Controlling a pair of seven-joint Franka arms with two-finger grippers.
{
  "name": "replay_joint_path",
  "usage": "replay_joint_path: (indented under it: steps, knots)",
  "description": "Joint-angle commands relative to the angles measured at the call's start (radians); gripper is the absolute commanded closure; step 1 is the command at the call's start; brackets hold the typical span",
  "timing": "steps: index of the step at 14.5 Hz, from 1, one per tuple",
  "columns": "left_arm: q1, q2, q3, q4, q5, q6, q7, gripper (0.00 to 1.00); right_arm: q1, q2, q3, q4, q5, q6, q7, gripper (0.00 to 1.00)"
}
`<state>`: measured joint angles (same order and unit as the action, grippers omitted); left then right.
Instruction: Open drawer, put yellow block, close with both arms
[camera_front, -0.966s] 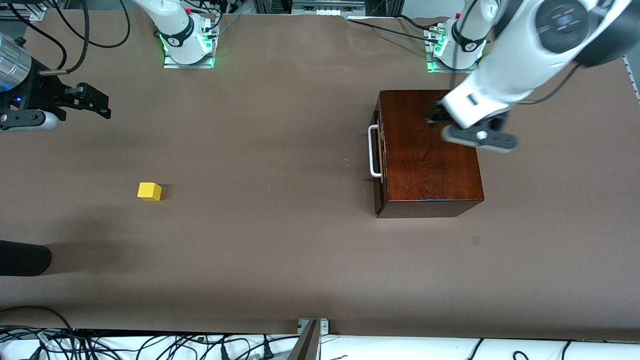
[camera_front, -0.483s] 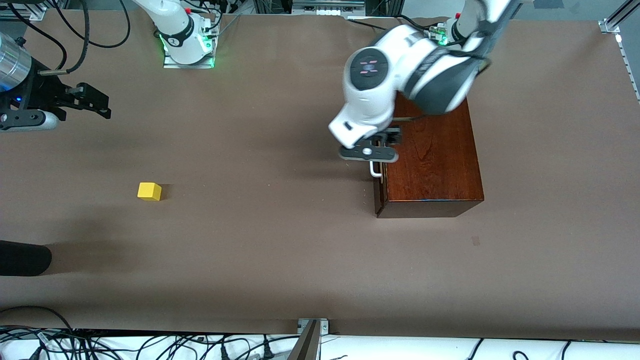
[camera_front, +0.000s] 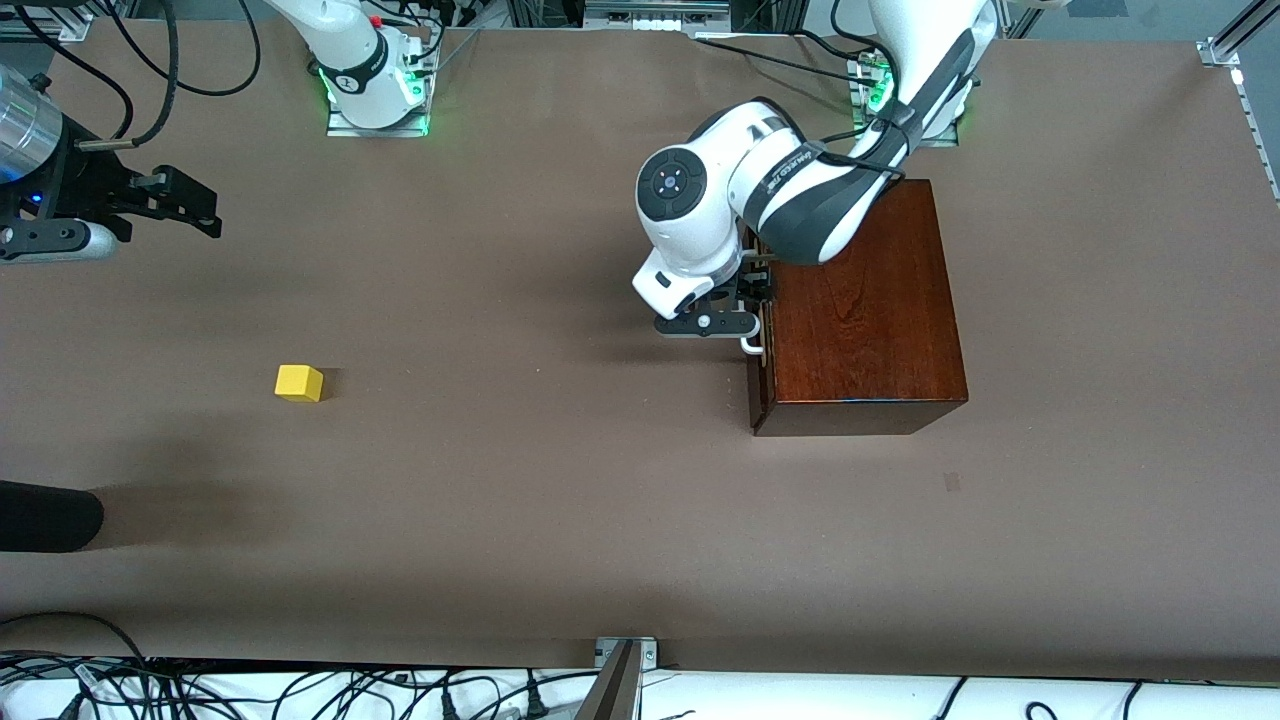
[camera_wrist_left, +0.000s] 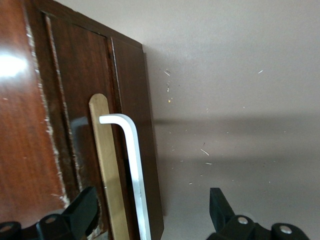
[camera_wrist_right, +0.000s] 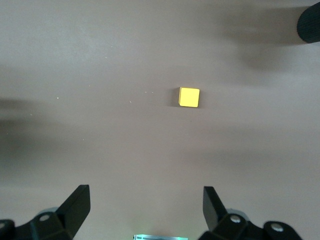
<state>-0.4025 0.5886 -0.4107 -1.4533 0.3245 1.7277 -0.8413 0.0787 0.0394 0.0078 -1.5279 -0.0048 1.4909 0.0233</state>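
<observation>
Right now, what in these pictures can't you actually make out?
- Most of the handle: the left arm covers it in the front view, and the left wrist view's edge cuts it off.
- Inside the drawer: it is shut.
- Left gripper, open astride the handle: contact cannot be told.
- Right gripper, open above the table, waiting: the yellow block lies apart.
- Black thing: cut off by the front view's edge.

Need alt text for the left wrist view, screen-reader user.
The left pincer is open, its two black fingers straddling the white handle of the shut drawer on the dark reddish-brown box. Bare brown table fills the rest of the view.
</observation>
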Motion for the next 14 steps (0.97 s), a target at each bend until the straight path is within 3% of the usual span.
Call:
replay_joint_path:
  steps: [1, 14]
  knots:
    - [-0.018, 0.0, 0.0, -0.027, 0.034, -0.002, -0.051, 0.0, -0.002, -0.012, 0.003, 0.0, 0.005, 0.002, 0.01, 0.0]
    - [-0.076, 0.063, -0.003, -0.082, 0.184, 0.027, -0.183, 0.0, -0.008, 0.03, -0.006, 0.005, -0.001, 0.032, -0.006, 0.0]
